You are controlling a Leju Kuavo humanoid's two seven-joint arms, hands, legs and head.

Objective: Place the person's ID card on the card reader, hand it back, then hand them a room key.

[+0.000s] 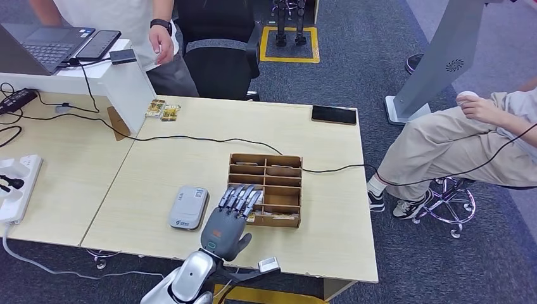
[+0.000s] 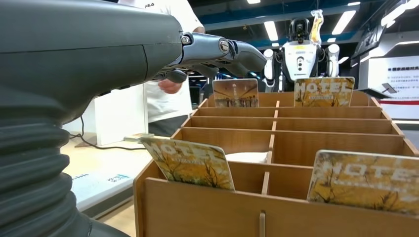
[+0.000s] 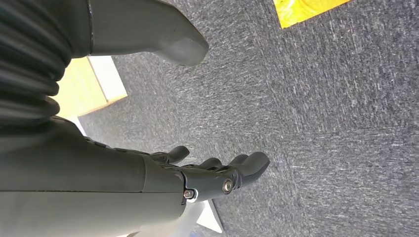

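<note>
A grey-white card reader (image 1: 189, 207) lies flat near the table's front edge. Just right of it stands a wooden compartment box (image 1: 269, 180) of hotel key cards. Up close, one key card (image 2: 190, 162) leans in the nearest compartment of the box (image 2: 276, 143), and others (image 2: 365, 181) stand in several more. My left hand (image 1: 231, 218) hovers over the box's near-left corner, fingers (image 2: 217, 52) stretched out straight, holding nothing. My right hand (image 3: 197, 177) hangs beside my body above the carpet, fingers apart and empty. I cannot make out an ID card.
A person with a black watch (image 1: 161, 38) stands behind the table's far-left side near a white stand (image 1: 130, 85). Another person (image 1: 468, 133) sits on a stool to the right. A black phone (image 1: 334, 114), small packets (image 1: 163, 109), a cable (image 1: 190, 138) and a laptop (image 1: 44, 44) are also present.
</note>
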